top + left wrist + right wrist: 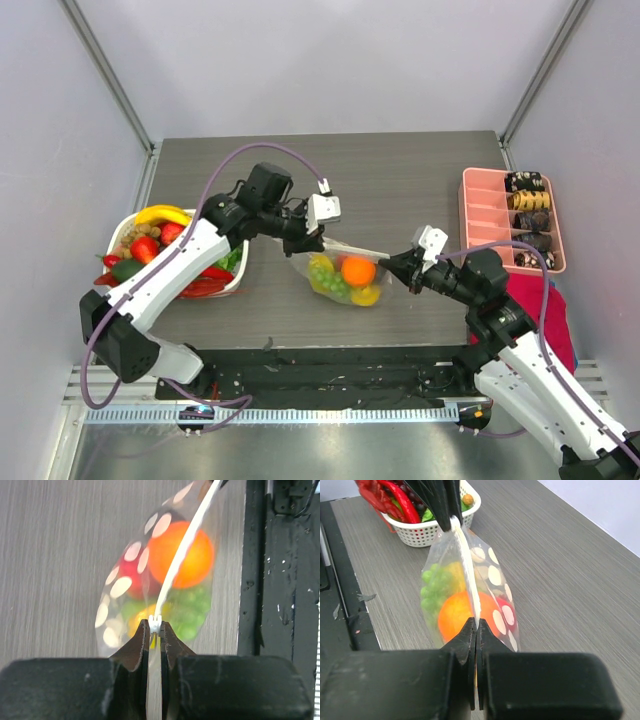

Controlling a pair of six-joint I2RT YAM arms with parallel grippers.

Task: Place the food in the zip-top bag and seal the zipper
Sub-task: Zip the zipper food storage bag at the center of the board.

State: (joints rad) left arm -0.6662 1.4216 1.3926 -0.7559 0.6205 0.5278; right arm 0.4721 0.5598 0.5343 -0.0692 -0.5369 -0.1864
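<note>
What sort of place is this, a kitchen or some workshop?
Most likely a robotics test booth, not a kitchen: plain grey walls enclose one table, a left arm and right arm are bolted at its near edge, and the food in the white basket looks like toys.

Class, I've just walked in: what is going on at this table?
Two robot arms hold the dotted zip-top bag stretched between them by its zipper. The left hand pinches the end with the white tab; the right hand pinches the other end. An orange and other toy food sit inside; more lies in the white basket.
</note>
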